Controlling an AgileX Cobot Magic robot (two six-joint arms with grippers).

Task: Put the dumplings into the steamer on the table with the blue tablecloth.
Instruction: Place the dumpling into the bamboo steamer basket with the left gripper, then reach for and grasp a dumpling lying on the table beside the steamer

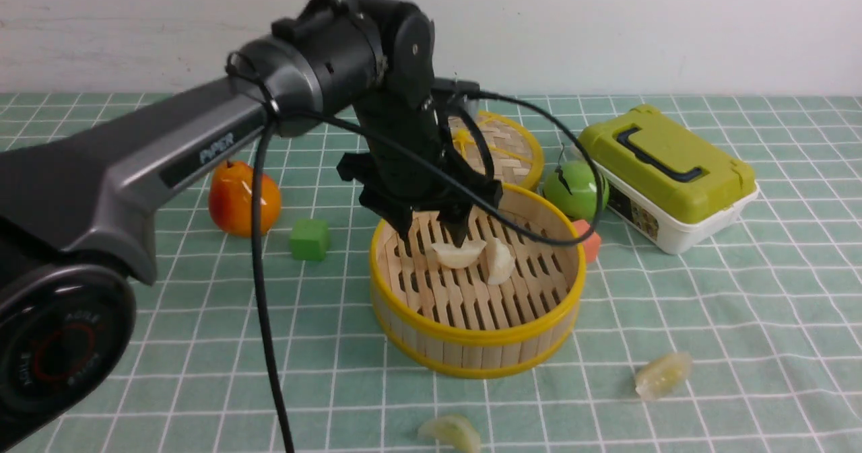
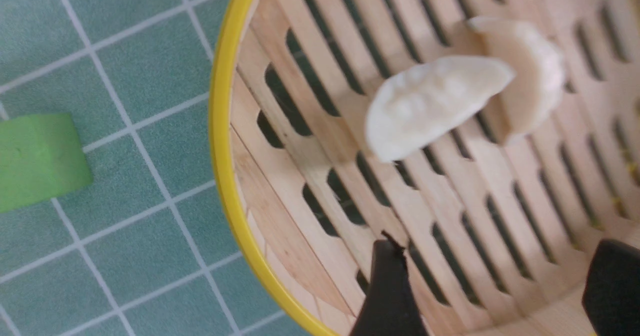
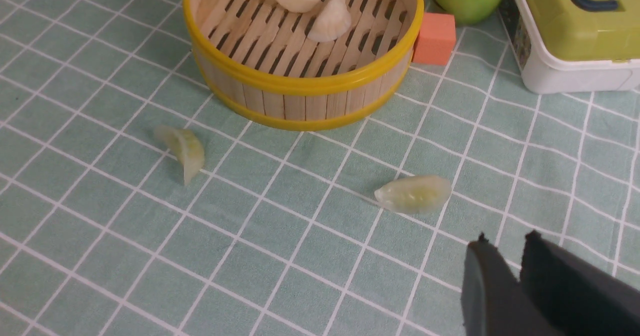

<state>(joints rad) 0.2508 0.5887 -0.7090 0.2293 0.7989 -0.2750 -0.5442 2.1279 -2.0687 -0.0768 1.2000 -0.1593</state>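
The steamer [image 1: 471, 335] stands mid-table on the blue tablecloth [image 1: 707, 318]. Two pale dumplings lie on its slats, one [image 1: 458, 254] directly below my left gripper [image 1: 433, 236] and one [image 1: 500, 261] beside it. The left gripper is open and holds nothing. In the left wrist view its fingertips [image 2: 387, 256] hang above the slats, apart from the nearer dumpling [image 2: 435, 106]. Two yellowish dumplings lie on the cloth in front of the steamer [image 3: 300, 84], one [image 3: 182, 149] to its left and one [image 3: 414, 193] close to my right gripper [image 3: 507, 236]. That gripper's jaws stand a narrow gap apart, empty.
Behind the steamer lies its woven lid [image 1: 502, 147]. A green apple [image 1: 576, 190] and an orange cube [image 1: 589, 241] sit at its right, with a green-lidded box [image 1: 667, 170] further right. An orange fruit [image 1: 244, 197] and a green cube [image 1: 310, 239] stand to the left.
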